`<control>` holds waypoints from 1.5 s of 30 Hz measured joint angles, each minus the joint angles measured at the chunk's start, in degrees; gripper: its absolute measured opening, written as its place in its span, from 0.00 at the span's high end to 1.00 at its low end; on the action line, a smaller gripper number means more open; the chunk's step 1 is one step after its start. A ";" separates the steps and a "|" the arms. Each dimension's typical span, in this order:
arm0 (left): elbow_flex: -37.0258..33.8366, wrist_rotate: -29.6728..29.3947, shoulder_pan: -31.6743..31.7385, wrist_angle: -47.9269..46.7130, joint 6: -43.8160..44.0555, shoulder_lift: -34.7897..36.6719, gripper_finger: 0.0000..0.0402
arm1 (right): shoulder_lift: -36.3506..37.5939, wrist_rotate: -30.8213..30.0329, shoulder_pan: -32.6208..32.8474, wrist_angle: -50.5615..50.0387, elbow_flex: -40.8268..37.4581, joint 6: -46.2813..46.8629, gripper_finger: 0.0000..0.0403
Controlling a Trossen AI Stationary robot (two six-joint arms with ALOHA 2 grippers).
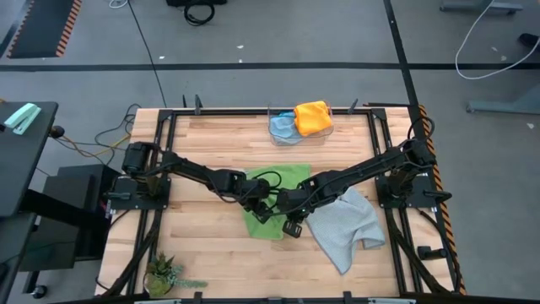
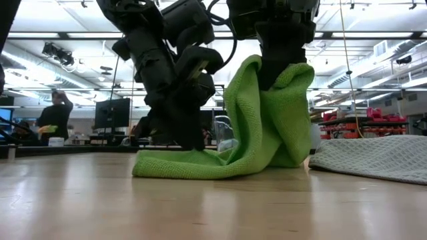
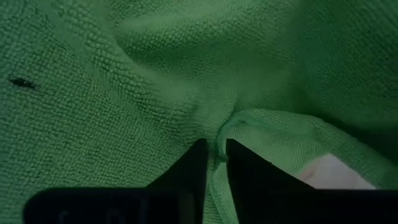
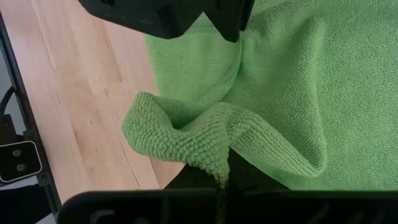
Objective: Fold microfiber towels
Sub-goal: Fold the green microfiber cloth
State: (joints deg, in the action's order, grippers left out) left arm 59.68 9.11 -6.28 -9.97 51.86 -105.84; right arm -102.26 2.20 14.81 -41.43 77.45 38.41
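The bright green towel (image 1: 278, 187) lies mid-table, with one part raised in a hump (image 2: 267, 113). My left gripper (image 1: 263, 213) reaches down to the towel's low part (image 2: 173, 163) and is shut on it. My right gripper (image 2: 283, 70) is higher up, shut on the raised part. A light grey towel (image 1: 346, 224) lies crumpled flat on the table to the right. The light blue towel (image 1: 283, 127) and the yellow-orange towel (image 1: 313, 116) sit in a clear bin at the far edge. My left gripper pinches the green towel's hemmed edge (image 3: 242, 118) between its two fingers, slanting down from above. The cloth there lies low on the table and puckers toward the fingers. My right gripper pinches a bunched fold of the green towel (image 4: 208, 152) between its fingers, from above. That part is lifted clear, and the cloth drapes slack below the fingers down to the table (image 2: 280, 157).
The clear bin (image 1: 274, 135) stands at the far middle edge. A small potted plant (image 1: 164, 274) sits at the near left corner. Bare wood lies to the towel's left and along the near edge. People (image 2: 53, 117) are in the room beyond the table.
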 joint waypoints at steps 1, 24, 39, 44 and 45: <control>0.00 0.04 -0.02 0.03 0.00 0.00 0.87 | 0.00 0.00 0.00 -0.01 0.00 -0.01 1.00; 0.07 -9.20 -2.54 -7.96 -1.54 11.41 0.99 | 0.00 -0.69 0.29 -6.12 0.00 0.26 1.00; 0.07 -10.14 -2.67 -7.57 -1.26 11.37 0.94 | 0.00 -0.66 0.33 -5.63 0.00 0.20 1.00; 0.05 -9.99 -2.62 -7.67 -1.98 11.35 0.88 | 0.00 -0.66 0.24 -5.55 0.00 -0.02 1.00; 0.06 -9.97 -2.62 -7.66 -2.19 11.35 0.86 | 0.00 -0.66 0.20 -5.54 0.00 -0.02 1.00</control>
State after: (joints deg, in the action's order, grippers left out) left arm 59.74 -0.87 -8.91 -17.63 49.67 -94.50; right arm -102.26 1.54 15.00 -46.97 77.45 38.39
